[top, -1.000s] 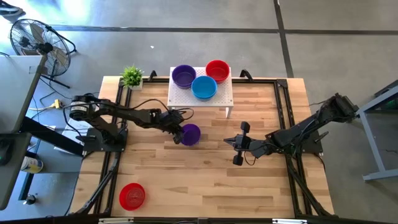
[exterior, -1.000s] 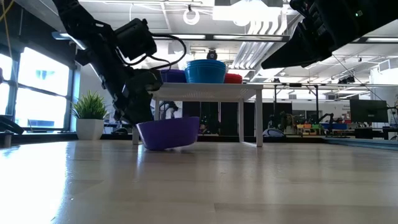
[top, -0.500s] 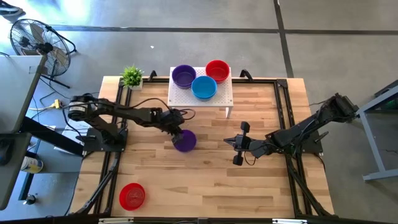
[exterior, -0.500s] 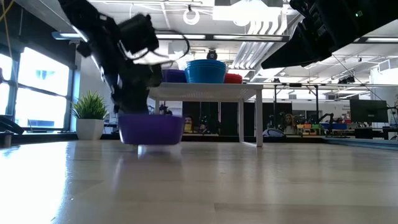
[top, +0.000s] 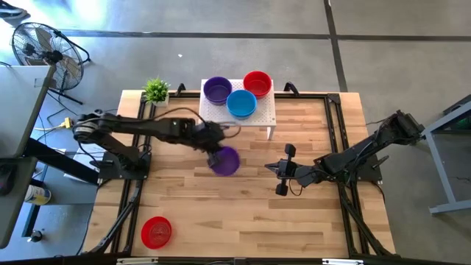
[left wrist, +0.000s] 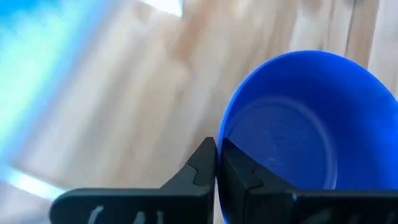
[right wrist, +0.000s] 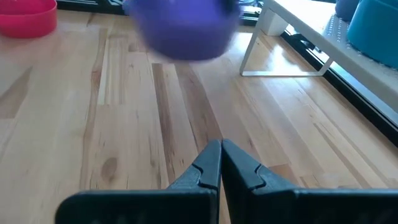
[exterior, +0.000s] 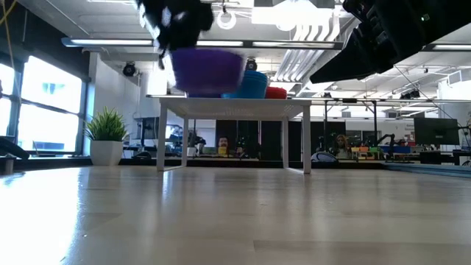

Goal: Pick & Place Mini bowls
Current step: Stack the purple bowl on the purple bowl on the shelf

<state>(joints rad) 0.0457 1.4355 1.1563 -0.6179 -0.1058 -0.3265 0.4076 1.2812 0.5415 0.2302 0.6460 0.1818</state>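
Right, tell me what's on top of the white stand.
The white stand carries three mini bowls: purple bowl, blue bowl, red bowl. All three look empty from above. The stand's top hides the table beneath it.

held purple bowl (top: 225,160): small, round, up in the air above the tabletop, rim pinched by the left gripper (top: 215,152), opening up
purple bowl on stand (top: 217,90): upright, back left
blue bowl (top: 241,103): upright, front middle, just beside the other two
red bowl on stand (top: 257,83): upright, back right
lone red bowl (top: 156,232): upright on the tabletop, near front-left corner, well apart from the rest
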